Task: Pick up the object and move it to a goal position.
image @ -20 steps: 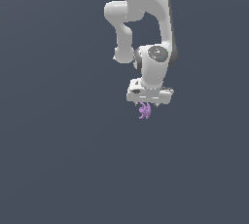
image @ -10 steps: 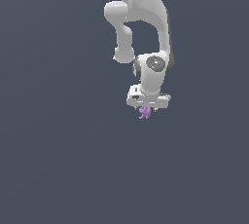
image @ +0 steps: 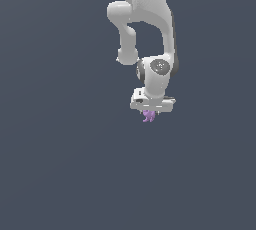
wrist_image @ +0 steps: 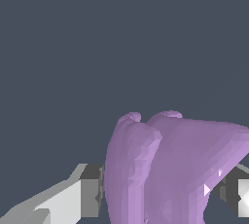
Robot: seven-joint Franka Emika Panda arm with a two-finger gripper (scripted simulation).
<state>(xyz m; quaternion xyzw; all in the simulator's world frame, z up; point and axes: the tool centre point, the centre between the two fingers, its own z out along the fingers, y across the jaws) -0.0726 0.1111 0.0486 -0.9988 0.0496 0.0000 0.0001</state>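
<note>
The object [image: 148, 116] is a tiny light-purple figure with small prongs, resting on the surface just below the white gripper head in the exterior view. My gripper [image: 149, 114] is closing on it while it still rests on the plain grey surface. In the wrist view the object [wrist_image: 170, 169] fills the space between the two fingers [wrist_image: 90, 191], with its rounded purple lobes pointing away from the camera. The fingertips themselves show on either side of it, the right one partly hidden.
The white arm [image: 145, 19] reaches down from the top of the exterior view. Only a flat dark grey surface [image: 60, 174] shows around it.
The arm has moved the gripper slightly down. The fingers have closed in on the object.
</note>
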